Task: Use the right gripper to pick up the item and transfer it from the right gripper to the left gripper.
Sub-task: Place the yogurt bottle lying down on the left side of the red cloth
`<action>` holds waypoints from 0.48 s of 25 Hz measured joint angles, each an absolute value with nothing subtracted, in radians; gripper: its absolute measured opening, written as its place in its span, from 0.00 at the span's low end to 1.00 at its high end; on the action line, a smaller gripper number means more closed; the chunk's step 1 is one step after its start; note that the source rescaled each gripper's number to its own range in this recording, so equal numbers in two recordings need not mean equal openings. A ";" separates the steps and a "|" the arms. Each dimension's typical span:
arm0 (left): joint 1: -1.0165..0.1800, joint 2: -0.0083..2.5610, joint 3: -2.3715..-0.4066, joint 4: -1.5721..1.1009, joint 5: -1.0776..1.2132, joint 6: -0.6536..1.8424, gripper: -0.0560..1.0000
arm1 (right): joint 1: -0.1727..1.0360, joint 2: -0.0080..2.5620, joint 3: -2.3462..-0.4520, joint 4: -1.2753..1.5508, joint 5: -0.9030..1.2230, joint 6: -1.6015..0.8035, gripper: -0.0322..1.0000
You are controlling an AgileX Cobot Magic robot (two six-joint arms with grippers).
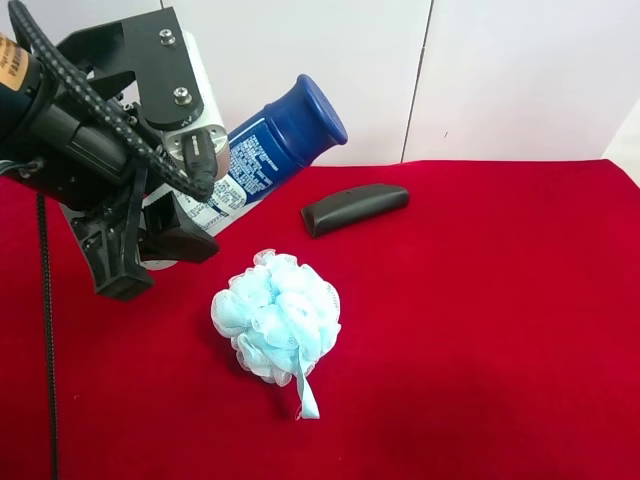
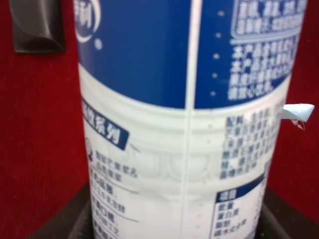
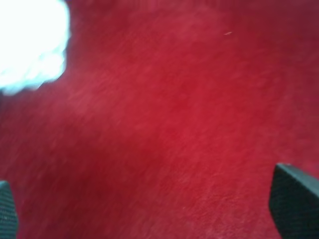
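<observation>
The item, a bottle (image 1: 272,148) with a dark blue cap, blue label and white lower body, is held tilted above the red cloth with its cap pointing up and away. My left gripper (image 1: 165,235), the one with the white-grey box and braided cable, is shut on its white lower end. The left wrist view shows the bottle (image 2: 184,124) close up between the dark fingers (image 2: 70,224). My right gripper (image 3: 149,209) is open and empty over bare red cloth. It is out of the exterior high view.
A light-blue mesh loofah (image 1: 278,315) lies mid-table and shows as a blurred white patch in the right wrist view (image 3: 30,45). A dark oblong case (image 1: 355,208) lies behind it, also in the left wrist view (image 2: 37,25). A white wall stands behind the red cloth (image 1: 500,320).
</observation>
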State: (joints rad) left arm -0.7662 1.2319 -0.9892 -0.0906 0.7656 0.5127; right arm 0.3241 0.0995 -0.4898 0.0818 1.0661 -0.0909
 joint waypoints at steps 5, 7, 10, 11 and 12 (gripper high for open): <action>-0.766 1.232 -0.989 -0.091 0.766 0.513 0.11 | 0.193 0.002 -0.490 0.082 1.066 -0.090 1.00; -0.766 1.232 -0.989 -0.091 0.766 0.513 0.11 | 0.172 -0.002 -0.490 0.082 1.066 -0.090 1.00; -0.766 1.232 -0.989 -0.091 0.766 0.509 0.11 | 0.165 -0.002 -0.490 0.082 1.066 -0.089 1.00; -0.766 1.232 -0.989 -0.091 0.766 0.502 0.11 | 0.165 -0.002 -0.490 0.082 1.066 -0.089 1.00; -0.766 1.232 -0.989 -0.091 0.767 0.486 0.11 | 0.165 -0.002 -0.490 0.082 1.066 -0.089 1.00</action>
State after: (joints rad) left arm -0.7662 1.2319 -0.9892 -0.0906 0.7665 0.4861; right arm 0.1647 -0.0022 -0.4898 0.0818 1.0661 -0.0891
